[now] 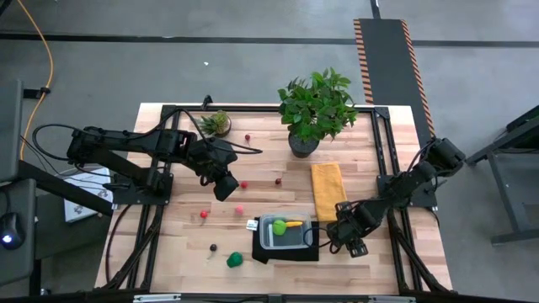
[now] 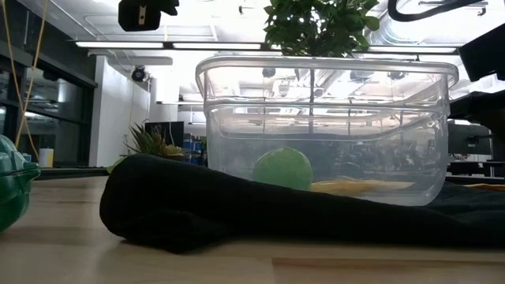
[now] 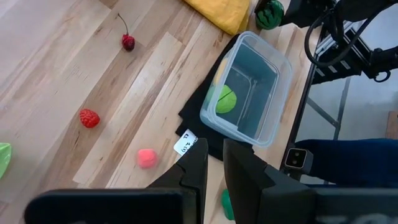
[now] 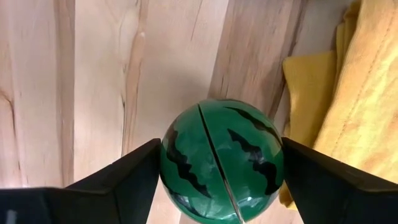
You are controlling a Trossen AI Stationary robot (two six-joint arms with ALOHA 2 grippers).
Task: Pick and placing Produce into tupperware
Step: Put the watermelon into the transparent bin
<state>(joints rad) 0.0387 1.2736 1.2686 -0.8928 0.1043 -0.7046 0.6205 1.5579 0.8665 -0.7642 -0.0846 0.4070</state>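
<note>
Two views differ: right wrist shows right gripper (image 4: 221,171) pinching a watermelon (image 4: 222,160); overhead hides it. Left gripper (image 3: 214,163), fingers nearly together, empty, above bare table.

Wooden table (image 1: 168,252), one. Large leafy potted plant (image 1: 316,105) stood at its far edge; small spiky potted plant (image 1: 216,124) sat left of it. Yellow cloth (image 1: 328,189) lay just in front of the large plant; black mat (image 1: 286,251) lay nearer, left of the cloth.
</note>
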